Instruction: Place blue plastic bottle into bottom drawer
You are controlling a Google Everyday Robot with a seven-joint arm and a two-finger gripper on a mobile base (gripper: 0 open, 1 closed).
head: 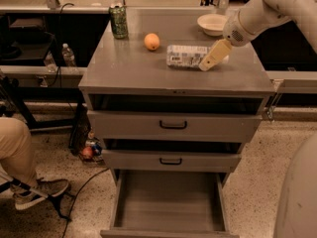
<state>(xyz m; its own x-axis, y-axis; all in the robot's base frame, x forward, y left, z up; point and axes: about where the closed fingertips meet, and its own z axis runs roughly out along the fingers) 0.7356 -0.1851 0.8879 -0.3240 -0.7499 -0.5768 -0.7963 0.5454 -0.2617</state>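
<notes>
Atop cabinet (129,71), bottle (184,56) just beside gripper (212,57)

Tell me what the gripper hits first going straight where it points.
The gripper, low over the cabinet top, points down toward the blue plastic bottle lying there. It would likely meet the bottle's near end first, though depth is unclear.

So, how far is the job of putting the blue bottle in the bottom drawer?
Done: the bottom drawer stands pulled open. Under way: the hand is at one end of the blue plastic bottle, which lies on its side on the cabinet top. Left: grasp it, lift it, lower it into the drawer.
</notes>
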